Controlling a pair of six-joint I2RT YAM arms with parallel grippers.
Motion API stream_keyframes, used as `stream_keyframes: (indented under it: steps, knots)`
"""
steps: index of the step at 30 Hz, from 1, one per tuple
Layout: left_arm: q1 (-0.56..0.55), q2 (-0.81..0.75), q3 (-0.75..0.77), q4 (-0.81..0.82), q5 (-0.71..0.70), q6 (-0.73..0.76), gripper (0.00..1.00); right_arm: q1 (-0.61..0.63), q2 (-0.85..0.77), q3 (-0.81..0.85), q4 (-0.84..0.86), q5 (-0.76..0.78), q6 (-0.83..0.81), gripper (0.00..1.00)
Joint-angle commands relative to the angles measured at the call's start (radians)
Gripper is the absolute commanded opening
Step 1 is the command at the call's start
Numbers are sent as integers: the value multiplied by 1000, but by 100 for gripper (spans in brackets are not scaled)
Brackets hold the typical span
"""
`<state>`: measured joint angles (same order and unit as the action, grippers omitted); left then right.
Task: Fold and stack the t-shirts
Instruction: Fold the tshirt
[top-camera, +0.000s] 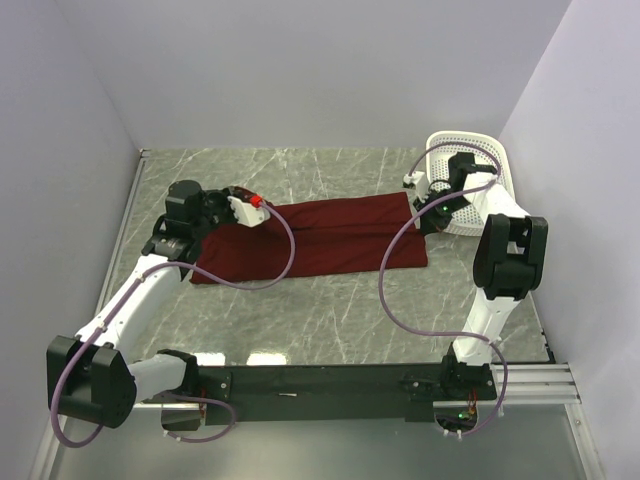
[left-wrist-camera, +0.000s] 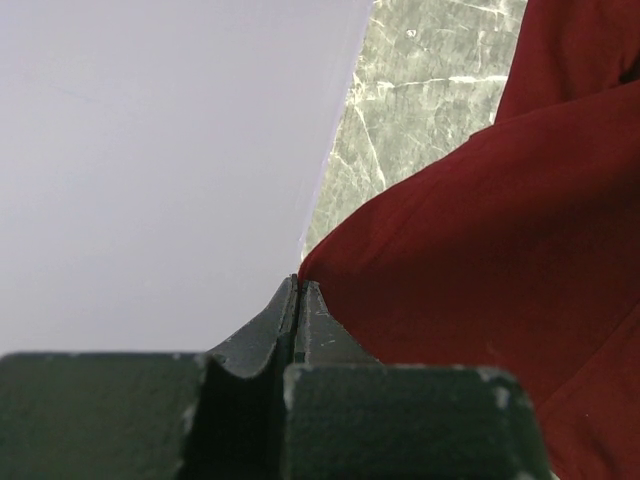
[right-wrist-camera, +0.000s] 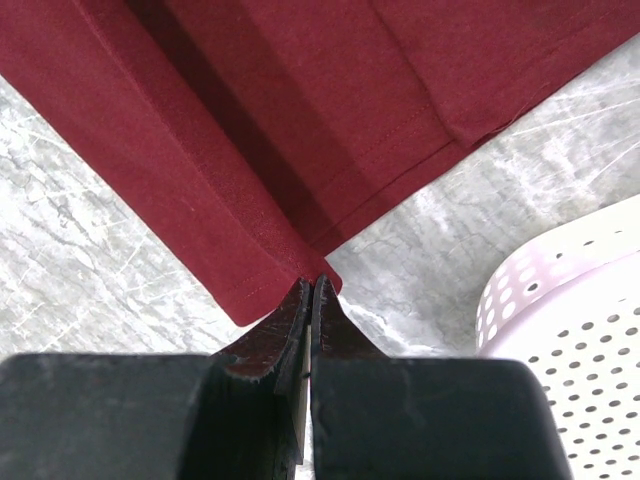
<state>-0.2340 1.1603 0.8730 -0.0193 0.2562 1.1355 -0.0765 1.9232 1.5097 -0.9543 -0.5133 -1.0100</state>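
The maroon t-shirt (top-camera: 320, 240) lies folded lengthwise as a long strip across the marble table, from left to right. My left gripper (top-camera: 243, 206) is at the strip's far left end, shut on a fold of the t-shirt (left-wrist-camera: 480, 260) at its tips (left-wrist-camera: 299, 285). My right gripper (top-camera: 425, 212) is at the strip's far right end, shut on the hem corner of the t-shirt (right-wrist-camera: 260, 150) at its tips (right-wrist-camera: 313, 285), with the corner lifted a little off the table.
A white plastic mesh basket (top-camera: 480, 160) stands at the back right, just behind my right arm; its rim shows in the right wrist view (right-wrist-camera: 570, 330). White walls close the table on the left, back and right.
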Motion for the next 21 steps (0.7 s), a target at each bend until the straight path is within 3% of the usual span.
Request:
stream_keyframes:
  steps: [1, 21]
  knots:
    - [7, -39, -9, 33, 11, -17, 0, 0, 20, 61, 14, 2, 16, 0]
    - [13, -51, -31, 35, 14, -19, 0, 14, 34, 70, 26, -2, 36, 0]
